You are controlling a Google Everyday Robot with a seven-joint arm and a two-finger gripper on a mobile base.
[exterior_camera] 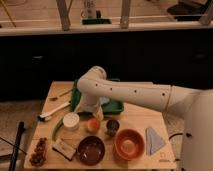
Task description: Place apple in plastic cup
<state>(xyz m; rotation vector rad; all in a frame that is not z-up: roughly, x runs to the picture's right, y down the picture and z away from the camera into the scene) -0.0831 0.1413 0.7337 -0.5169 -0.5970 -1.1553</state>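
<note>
Just above the apple [93, 125] hangs the gripper [95, 113]; I cannot tell its state.
Probably firm, slick, rollable: grasp across its middle.

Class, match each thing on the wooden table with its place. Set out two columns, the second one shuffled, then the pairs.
1 small orange-red apple
2 large orange bowl
3 grey-blue cloth
4 robot's gripper

A nearest the table's right edge
B just behind the apple
C between white cup and small dark cup
D between dark-red bowl and cloth

Pairs: 1-C, 2-D, 3-A, 4-B
</note>
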